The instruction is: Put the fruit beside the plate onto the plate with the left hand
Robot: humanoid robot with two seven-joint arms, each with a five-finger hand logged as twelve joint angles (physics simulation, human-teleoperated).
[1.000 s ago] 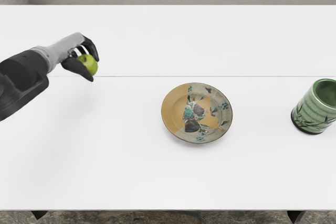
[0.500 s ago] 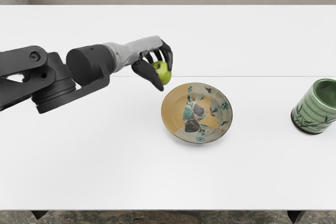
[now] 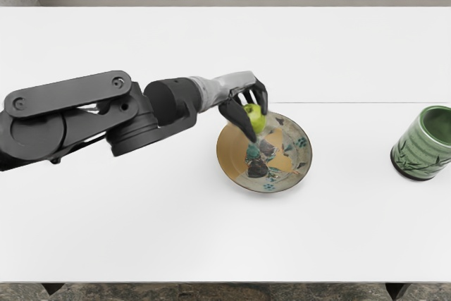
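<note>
Left robot hand (image 3: 246,101) grips green apple (image 3: 255,117) over patterned plate (image 3: 235,157).

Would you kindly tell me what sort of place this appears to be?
Probably a simulated tabletop test bench: a plain white table, a tan painted ceramic plate, and a robot's left hand holding a green apple.

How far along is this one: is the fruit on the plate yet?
Pickup looks done: the left hand is shut on the apple. In hand: the apple is over the upper left part of the plate, not yet let go. Left: release it onto the plate and pull the hand away.
</note>
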